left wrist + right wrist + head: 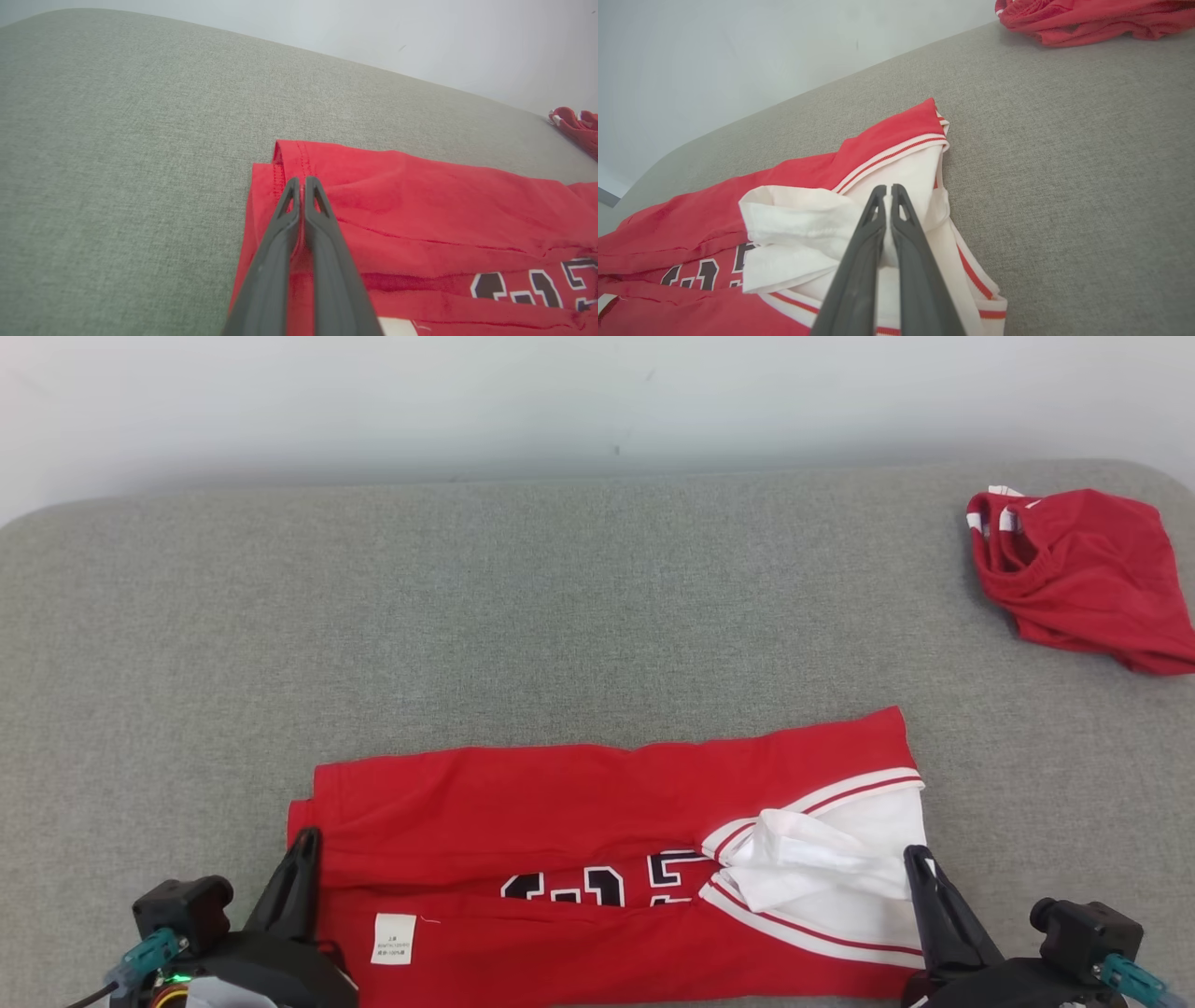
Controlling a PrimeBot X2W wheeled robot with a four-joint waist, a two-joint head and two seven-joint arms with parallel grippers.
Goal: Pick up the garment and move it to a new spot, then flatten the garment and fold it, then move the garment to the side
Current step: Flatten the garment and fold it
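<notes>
Left gripper [306, 840] and right gripper [917, 854], fingers closed on opposite ends of the garment [560, 803]. Tabletop [467, 616] beyond the fingertips; garment lying between both finger pairs; white sleeve [812, 849] bunched at the right fingers. Likely risk: bunched sleeve slips free, skewing the fold.

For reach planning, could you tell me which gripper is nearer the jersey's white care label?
Left. The left gripper sits just beside the label; the right gripper is across the jersey, at its white sleeve end.
</notes>
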